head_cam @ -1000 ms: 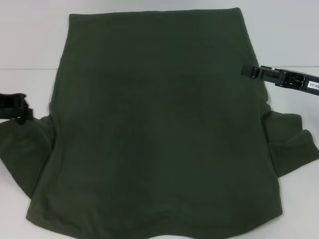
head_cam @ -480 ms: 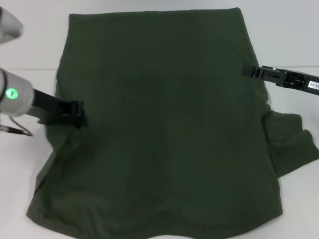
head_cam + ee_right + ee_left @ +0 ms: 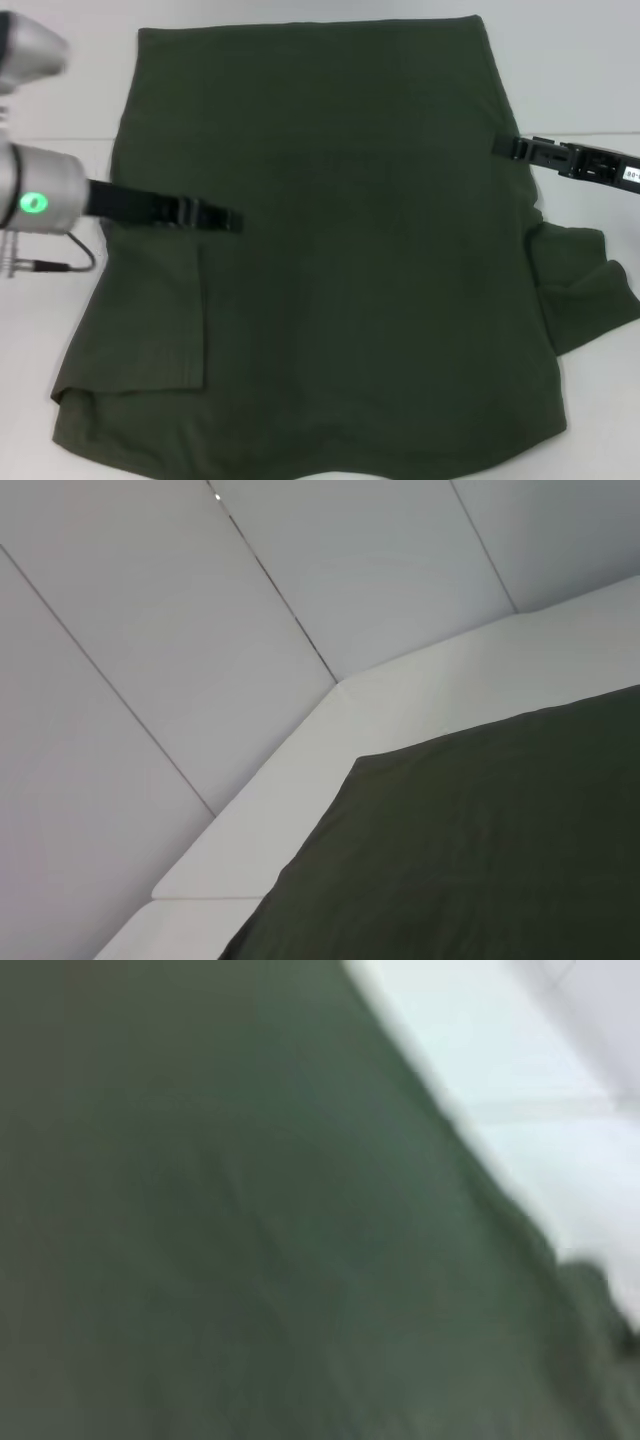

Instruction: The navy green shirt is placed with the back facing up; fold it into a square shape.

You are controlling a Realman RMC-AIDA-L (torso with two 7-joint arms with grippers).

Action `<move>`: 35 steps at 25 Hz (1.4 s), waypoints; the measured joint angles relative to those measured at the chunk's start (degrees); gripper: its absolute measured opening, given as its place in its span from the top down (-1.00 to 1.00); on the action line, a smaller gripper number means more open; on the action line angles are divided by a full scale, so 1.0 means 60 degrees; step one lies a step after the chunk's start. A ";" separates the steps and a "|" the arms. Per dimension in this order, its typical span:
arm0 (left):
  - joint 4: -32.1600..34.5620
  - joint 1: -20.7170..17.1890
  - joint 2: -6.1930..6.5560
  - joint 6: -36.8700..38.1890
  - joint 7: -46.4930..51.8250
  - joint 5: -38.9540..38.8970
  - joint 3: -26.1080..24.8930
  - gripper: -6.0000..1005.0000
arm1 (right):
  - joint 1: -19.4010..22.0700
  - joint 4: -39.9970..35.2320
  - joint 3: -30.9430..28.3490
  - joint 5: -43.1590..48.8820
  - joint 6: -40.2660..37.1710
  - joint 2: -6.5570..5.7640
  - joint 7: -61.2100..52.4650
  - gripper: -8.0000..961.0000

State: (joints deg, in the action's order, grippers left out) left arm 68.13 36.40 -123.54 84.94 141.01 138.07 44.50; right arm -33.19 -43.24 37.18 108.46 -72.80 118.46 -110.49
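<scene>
The navy green shirt point(image 3: 350, 250) lies back up on the white table, hem at the far side. Its left sleeve point(image 3: 150, 310) is folded inward over the body, with a straight fold edge. My left gripper point(image 3: 228, 219) is over the shirt's left half at the top of that flap, opening to let go of the sleeve cloth. My right gripper point(image 3: 500, 148) is at the shirt's right edge, above the right sleeve point(image 3: 585, 285), which lies spread outward. The shirt fills the left wrist view point(image 3: 200, 1210) and shows in the right wrist view point(image 3: 480, 840).
The white table point(image 3: 50, 100) surrounds the shirt, with a seam line across it. A thin grey cable point(image 3: 60, 266) hangs by my left arm. White wall panels point(image 3: 250, 630) stand behind the table's far edge.
My left gripper has moved right from the table's left side onto the shirt, carrying the left sleeve over the body. The right gripper has barely moved.
</scene>
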 joint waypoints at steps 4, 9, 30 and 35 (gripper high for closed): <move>-0.0155 -0.0648 0.0307 -0.0090 0.0084 -0.0714 -0.0486 0.40 | 0.0027 0.0014 0.0053 0.0006 -0.0110 -0.0073 -0.0052 -0.89; -0.0378 -0.1557 0.0112 0.0927 -0.2828 -0.2597 -0.0963 -0.31 | 0.0132 -0.0081 0.0074 0.0141 -0.0871 -0.0467 -0.0023 -0.89; -0.2466 -0.2335 -0.0086 0.1593 -0.7380 -0.5034 -0.1714 -0.59 | -0.0358 -0.1633 -0.0699 0.5972 -0.1934 -0.1352 -0.4451 -0.88; -0.2475 -0.2333 -0.0115 0.1615 -0.7342 -0.5062 -0.1695 -0.59 | -0.0430 -0.1367 -0.0105 0.6064 -0.1439 -0.1271 -0.4021 -0.88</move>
State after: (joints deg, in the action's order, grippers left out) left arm 53.28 22.40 -124.23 94.63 96.96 107.69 34.33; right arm -35.77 -51.44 36.55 144.85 -81.44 110.83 -134.61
